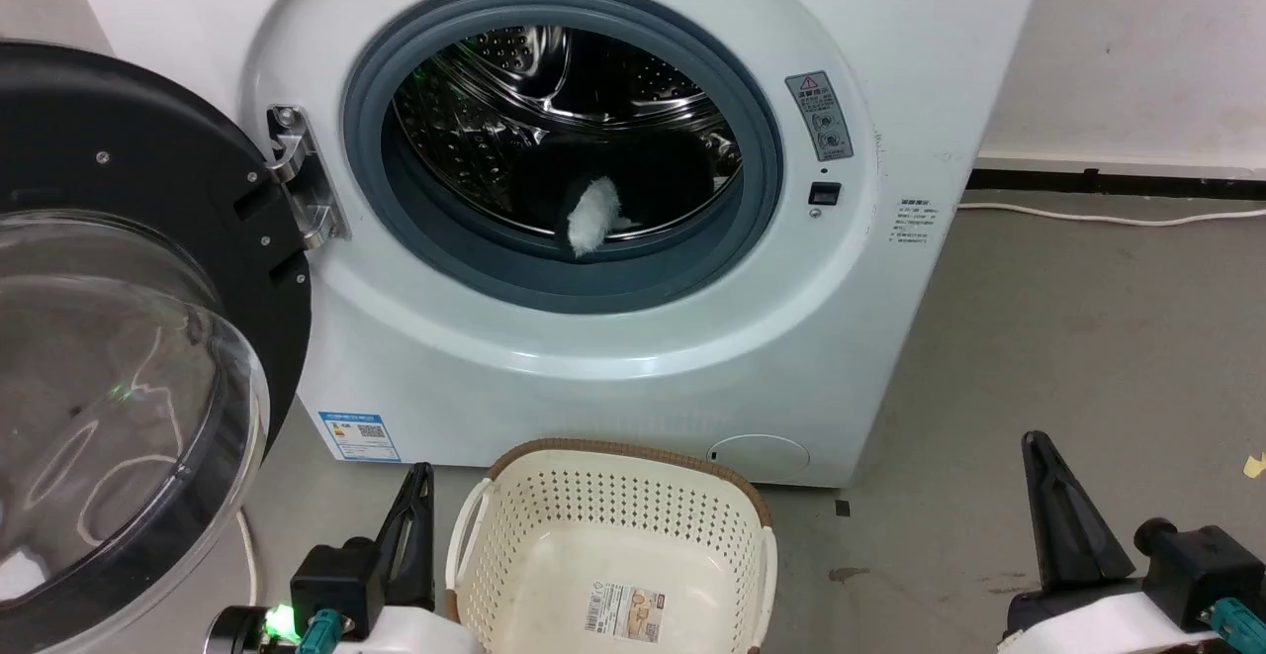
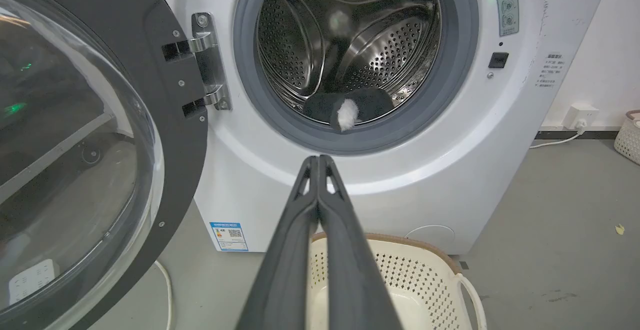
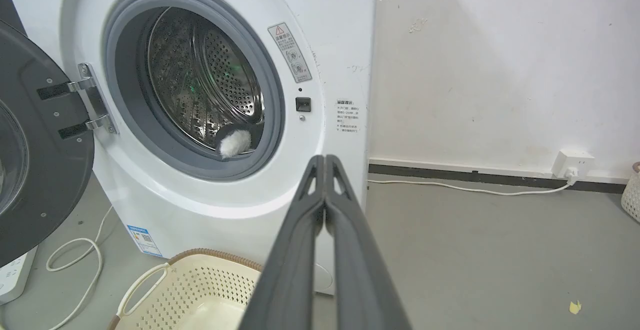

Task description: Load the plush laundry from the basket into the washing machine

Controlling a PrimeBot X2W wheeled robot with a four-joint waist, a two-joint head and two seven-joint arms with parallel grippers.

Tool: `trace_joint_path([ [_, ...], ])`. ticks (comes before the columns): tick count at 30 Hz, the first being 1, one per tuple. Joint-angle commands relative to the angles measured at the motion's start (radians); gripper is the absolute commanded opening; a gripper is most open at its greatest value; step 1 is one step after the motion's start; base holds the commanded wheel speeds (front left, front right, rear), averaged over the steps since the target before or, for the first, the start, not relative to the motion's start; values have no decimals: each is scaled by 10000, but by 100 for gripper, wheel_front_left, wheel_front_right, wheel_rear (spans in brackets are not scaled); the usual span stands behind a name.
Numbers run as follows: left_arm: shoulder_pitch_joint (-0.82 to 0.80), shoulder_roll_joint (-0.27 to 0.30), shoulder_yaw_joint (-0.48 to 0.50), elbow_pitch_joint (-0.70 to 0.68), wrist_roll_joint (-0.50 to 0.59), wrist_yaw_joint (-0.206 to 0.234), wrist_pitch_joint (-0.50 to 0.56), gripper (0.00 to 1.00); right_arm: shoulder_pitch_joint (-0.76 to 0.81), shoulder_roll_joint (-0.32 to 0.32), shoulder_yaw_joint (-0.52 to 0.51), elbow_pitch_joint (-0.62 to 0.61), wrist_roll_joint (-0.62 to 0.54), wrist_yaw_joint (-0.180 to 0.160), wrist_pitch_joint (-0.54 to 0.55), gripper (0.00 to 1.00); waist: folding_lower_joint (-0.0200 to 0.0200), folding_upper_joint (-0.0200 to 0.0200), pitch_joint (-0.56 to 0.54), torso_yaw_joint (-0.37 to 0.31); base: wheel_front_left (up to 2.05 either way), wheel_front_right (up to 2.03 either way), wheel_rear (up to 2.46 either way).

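The black plush laundry (image 1: 633, 184) lies inside the steel drum of the washing machine (image 1: 890, 90), a white patch of it at the front by the grey seal; it also shows in the wrist views (image 2: 350, 106) (image 3: 235, 140). The cream basket (image 1: 613, 545) stands on the floor before the washer with nothing but a sticker on its floor. My left gripper (image 1: 425, 471) is shut and holds nothing, just left of the basket; its fingers (image 2: 318, 159) meet at the tips. My right gripper (image 1: 1036, 441) is shut with nothing in it, well right of the basket, tips together (image 3: 325, 159).
The washer's domed door (image 1: 109, 387) stands wide open at the left, close to my left arm. A white cable (image 1: 1108, 214) runs along the floor by the wall to a socket (image 3: 572, 163). Another pale basket (image 2: 629, 138) sits far right. Grey floor lies to the right.
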Motion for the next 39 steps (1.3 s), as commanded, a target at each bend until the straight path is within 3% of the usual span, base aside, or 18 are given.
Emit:
trace_joint_path([
  [1,-95,-37,69,-86,88,-35,62,0,-135,0,26,30,-67,-3,65,0,-1,0,2,-3,0,0,0],
  [39,-197,-96,543,-505,587,-201,900,0,-378,1,212,112,-531,-6,907,0,-1,0,55,-88,0,0,0],
])
